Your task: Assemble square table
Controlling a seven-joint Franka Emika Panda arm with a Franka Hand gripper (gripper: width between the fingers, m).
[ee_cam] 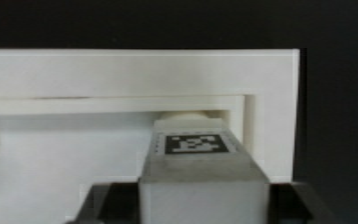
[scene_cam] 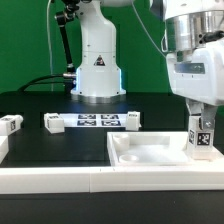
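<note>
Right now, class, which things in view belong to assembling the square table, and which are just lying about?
Belongs to the job:
- tabletop slab
- held leg, clamped in the gripper
- three loose legs, from the exterior view's left: first leg, second leg, third leg

Just lying about:
- marker board
- long white border wall

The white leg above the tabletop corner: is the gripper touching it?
Touching. In the wrist view the gripper presses its black fingers against both sides of the leg, with no gap.
</note>
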